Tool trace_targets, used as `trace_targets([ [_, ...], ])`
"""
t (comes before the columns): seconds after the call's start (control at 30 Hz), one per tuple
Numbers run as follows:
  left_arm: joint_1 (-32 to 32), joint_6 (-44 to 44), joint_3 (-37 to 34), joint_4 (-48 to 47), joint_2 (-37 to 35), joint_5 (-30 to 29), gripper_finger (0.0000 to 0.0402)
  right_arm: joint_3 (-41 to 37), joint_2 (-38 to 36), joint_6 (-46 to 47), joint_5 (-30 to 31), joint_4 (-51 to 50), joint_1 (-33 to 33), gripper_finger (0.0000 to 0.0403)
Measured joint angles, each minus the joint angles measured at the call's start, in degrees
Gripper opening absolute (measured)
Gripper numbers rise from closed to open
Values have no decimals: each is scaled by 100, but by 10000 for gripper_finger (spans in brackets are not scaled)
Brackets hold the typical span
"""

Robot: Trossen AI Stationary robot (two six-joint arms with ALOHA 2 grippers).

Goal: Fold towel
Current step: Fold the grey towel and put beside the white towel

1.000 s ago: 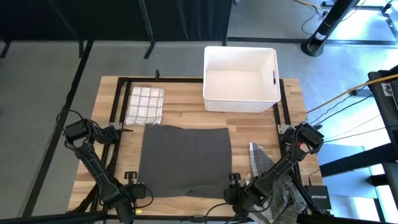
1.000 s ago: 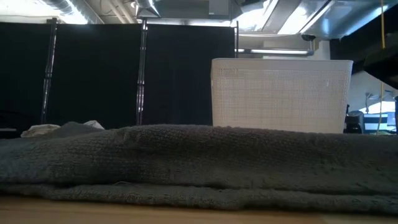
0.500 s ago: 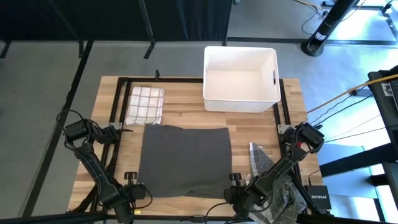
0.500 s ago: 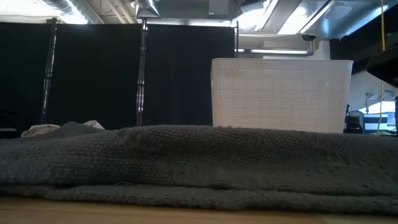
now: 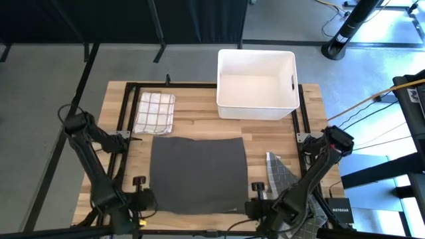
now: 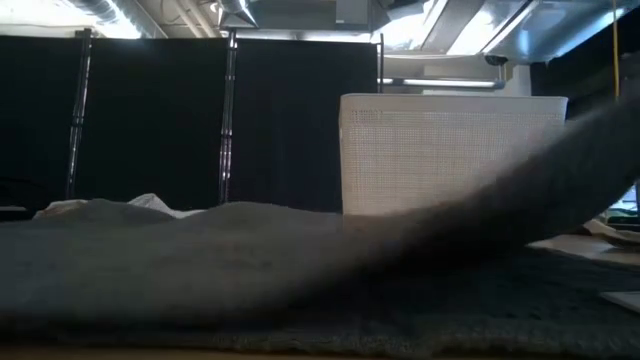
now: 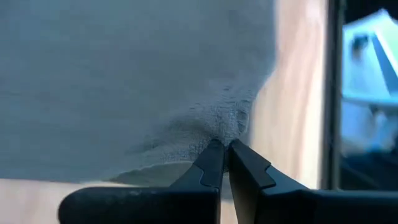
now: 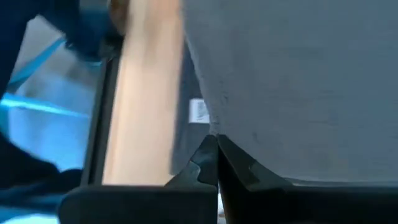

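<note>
My left gripper (image 7: 224, 148) and right gripper (image 8: 216, 142) each pinch a near corner of the flat dark grey cloth towel (image 5: 198, 171) on the wooden table (image 5: 199, 116).

Charcoal towel (image 5: 198, 172), white bin (image 5: 256, 84) (checked cloth (image 5: 155, 111) beside).

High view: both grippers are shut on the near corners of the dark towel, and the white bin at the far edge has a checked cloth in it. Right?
Not quite. In the high view the white bin is empty; the checked cloth lies on the table to the bin's left. The rest holds: the left gripper and right gripper are each shut on a near corner of the dark towel.
</note>
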Motion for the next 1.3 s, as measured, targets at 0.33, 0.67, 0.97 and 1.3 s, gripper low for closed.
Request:
trace_targets([
  [0.33, 5, -314, 63, -1217, -1299, -2975, 5, 36, -574, 192, 1510, -926, -158, 0],
  [0.67, 497, 114, 64, -2369, -2808, -4711, 5, 36, -1543, 3, 2614, -1900, -1201, 0],
  [0.97, 1189, 745, 66, -3219, -3821, -5308, 5, 36, -2428, -590, 3740, -2391, -2507, 0],
  [1.3, 1784, 1458, 36, -3480, -4436, -5715, 5, 36, -2953, -1826, 4247, -2160, -3469, 0],
])
